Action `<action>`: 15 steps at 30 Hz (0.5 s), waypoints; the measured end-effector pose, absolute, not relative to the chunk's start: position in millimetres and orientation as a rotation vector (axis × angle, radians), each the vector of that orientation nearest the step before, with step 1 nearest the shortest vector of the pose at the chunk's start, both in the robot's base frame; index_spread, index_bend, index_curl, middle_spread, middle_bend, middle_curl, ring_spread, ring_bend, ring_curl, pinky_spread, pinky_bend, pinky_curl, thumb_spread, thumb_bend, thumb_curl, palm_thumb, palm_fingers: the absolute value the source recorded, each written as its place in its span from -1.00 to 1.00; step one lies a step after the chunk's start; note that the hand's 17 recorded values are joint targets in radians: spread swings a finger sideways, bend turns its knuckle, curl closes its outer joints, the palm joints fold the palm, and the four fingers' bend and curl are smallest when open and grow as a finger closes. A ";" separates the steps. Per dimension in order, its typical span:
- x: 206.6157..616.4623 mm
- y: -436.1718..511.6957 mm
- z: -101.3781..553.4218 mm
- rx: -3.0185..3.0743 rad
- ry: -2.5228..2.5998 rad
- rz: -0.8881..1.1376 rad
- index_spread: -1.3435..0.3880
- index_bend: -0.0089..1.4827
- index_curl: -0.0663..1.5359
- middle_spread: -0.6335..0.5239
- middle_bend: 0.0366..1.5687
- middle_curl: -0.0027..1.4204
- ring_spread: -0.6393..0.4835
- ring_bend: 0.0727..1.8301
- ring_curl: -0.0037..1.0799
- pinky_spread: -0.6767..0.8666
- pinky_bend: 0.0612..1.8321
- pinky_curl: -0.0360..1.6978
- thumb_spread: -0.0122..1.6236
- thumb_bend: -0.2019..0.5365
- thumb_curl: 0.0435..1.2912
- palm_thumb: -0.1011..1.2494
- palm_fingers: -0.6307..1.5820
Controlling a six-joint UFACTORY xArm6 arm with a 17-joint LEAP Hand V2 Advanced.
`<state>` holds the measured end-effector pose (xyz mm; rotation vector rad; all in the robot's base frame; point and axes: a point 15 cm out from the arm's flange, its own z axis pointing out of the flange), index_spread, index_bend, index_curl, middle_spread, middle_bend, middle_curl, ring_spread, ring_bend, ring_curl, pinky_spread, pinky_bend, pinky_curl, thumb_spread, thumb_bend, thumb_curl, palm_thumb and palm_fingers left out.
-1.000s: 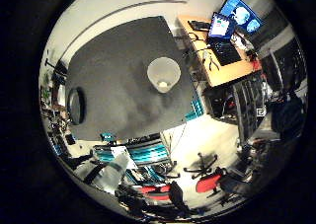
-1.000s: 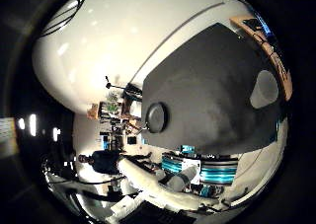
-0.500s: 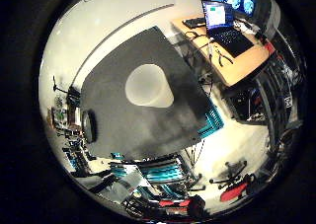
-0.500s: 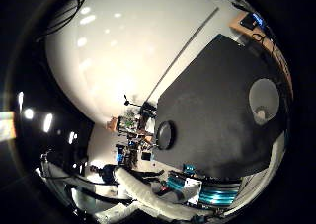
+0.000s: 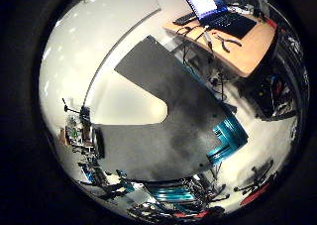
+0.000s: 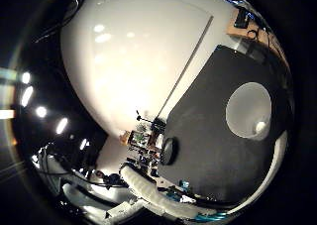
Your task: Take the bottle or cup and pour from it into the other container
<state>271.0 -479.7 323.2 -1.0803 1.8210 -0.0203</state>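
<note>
A white cup (image 6: 247, 110) stands upright on the dark grey table (image 6: 213, 155). Its open mouth faces the palm, and a small pale spot shows inside it. In the little finger side view the cup (image 5: 133, 105) looms large and close, seen from its side. A black round container (image 6: 169, 150) sits near the table's far edge, well apart from the cup. A white curved part of my hand (image 6: 148, 191) shows at the rim of the thumb side view. Nothing is seen held.
A wooden desk (image 5: 247, 41) with an open laptop (image 5: 213, 7) and tools stands beyond one table corner. A teal rack (image 5: 229, 135) is beside the table's edge. A stand with small equipment (image 5: 79, 131) is behind the black container. White walls surround the table.
Both views have shifted: the palm has come much nearer the white cup, which now fills far more of each view. Cup and black container stay in place on the table.
</note>
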 end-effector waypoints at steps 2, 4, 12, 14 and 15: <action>272.3 -479.4 317.6 -1.076 1.806 -0.011 0.26 -0.80 -0.63 0.23 -0.62 -0.53 0.45 -0.44 -0.54 0.46 -0.29 -0.62 0.16 -0.53 -0.61 -0.51 -0.34; 273.1 -478.6 317.4 -1.067 1.772 -0.012 0.26 -0.80 -0.63 0.23 -0.61 -0.53 0.44 -0.43 -0.55 0.47 -0.27 -0.63 0.16 -0.53 -0.61 -0.51 -0.34; 273.6 -477.1 304.3 -1.001 1.690 0.028 0.26 -0.80 -0.63 0.21 -0.59 -0.53 0.43 -0.42 -0.56 0.47 -0.25 -0.64 0.16 -0.54 -0.61 -0.50 -0.33; 274.7 -477.1 293.8 -0.981 1.679 0.049 0.26 -0.80 -0.63 0.21 -0.59 -0.53 0.42 -0.42 -0.56 0.47 -0.24 -0.65 0.16 -0.54 -0.61 -0.50 -0.32; 274.9 -477.2 288.3 -0.972 1.675 0.060 0.26 -0.80 -0.63 0.21 -0.59 -0.53 0.41 -0.41 -0.56 0.47 -0.24 -0.65 0.16 -0.53 -0.60 -0.49 -0.33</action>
